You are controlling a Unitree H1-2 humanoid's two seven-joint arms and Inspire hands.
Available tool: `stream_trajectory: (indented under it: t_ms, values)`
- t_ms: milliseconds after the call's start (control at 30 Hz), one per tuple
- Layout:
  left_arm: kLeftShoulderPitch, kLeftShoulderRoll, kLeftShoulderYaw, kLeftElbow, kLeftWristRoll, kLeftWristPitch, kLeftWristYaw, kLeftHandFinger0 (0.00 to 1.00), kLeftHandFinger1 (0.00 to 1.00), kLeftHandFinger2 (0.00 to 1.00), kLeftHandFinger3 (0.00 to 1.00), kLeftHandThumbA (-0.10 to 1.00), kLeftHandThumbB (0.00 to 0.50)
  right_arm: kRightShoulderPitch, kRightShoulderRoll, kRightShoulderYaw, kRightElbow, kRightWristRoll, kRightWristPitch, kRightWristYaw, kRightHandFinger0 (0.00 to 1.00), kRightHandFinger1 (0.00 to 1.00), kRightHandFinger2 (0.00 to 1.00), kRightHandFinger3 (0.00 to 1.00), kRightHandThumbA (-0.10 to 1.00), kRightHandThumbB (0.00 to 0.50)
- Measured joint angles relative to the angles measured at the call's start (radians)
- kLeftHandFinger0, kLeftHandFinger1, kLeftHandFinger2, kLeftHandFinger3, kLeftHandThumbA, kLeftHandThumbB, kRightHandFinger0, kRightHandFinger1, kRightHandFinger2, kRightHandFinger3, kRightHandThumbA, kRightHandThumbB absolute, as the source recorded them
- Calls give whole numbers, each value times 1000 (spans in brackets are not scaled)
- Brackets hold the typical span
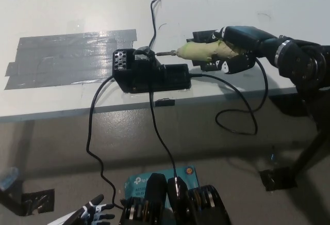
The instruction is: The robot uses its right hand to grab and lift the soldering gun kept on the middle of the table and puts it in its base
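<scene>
1. The black right hand (234, 49) is clenched around the soldering gun (202, 50), gripping its pale yellow-green handle over the right part of the surface (216, 8), not far from the near edge.
2. The soldering gun lies roughly level, with its thin metal tip (166, 53) pointing toward the left edge. The handle protrudes from the hand on that side.
3. The tip reaches the top of the black base (149, 73), at or just beside the holder opening near the base's rear. Whether the tip is inside the opening cannot be told.
4. The base sits near the near edge of the surface, about midway along it, with a perforated block (121, 59) at its left end.
5. A black cable (242, 114) loops from beneath the hand down past the near edge and hangs below the surface.
6. Further cables (93, 132) run from the base over the near edge toward the floor. One thin wire (154, 18) rises from the base toward the far edge.
7. A grey taped patch (67, 54) covers the left part of the surface, well apart from the hand.
8. The white left hand (93, 209) rests low, below the near edge, at the lower left of the view, holding nothing, its fingers spread.
</scene>
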Motion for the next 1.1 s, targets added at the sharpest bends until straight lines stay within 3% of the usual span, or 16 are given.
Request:
stream_trajectory:
  t_ms: [133, 167, 267, 433, 700, 900, 1100]
  values:
    - [10, 0, -10, 0, -5, 0, 0, 1000, 1000, 1000, 1000, 1000, 403, 2, 1, 0, -10, -32, 1, -16, 0, 195, 521, 217, -100, 84]
    - [12, 0, -11, 0, -6, 0, 0, 1000, 1000, 1000, 1000, 1000, 402, 3, 1, -2, -15, -37, 3, -19, 0, 164, 482, 215, -100, 117]
    - [17, 0, -12, 0, -7, 0, 0, 1000, 1000, 1000, 1000, 1000, 398, 3, 0, -7, -25, -54, 9, -25, 0, 102, 416, 217, -100, 154]
    - [18, -1, -12, 0, -6, 0, -1, 1000, 1000, 1000, 1000, 1000, 416, 4, -8, -12, -42, -90, 26, -36, 0, 118, 435, 229, -100, 176]
    - [19, -1, -18, 0, -11, 0, 1, 1000, 1000, 1000, 1000, 1000, 394, 5, -20, -14, -60, -128, 40, -44, 0, 180, 512, 254, -100, 165]
    - [20, -1, -22, -1, -11, 0, 1, 1000, 1000, 1000, 1000, 1000, 396, 6, -17, -21, -68, -126, 40, -45, 0, 100, 430, 193, -100, 171]
    - [20, -1, -22, -1, -13, 0, 1, 1000, 1000, 1000, 1000, 1000, 389, 11, -6, -25, -82, -119, 36, -49, 0, 143, 489, 271, -100, 176]
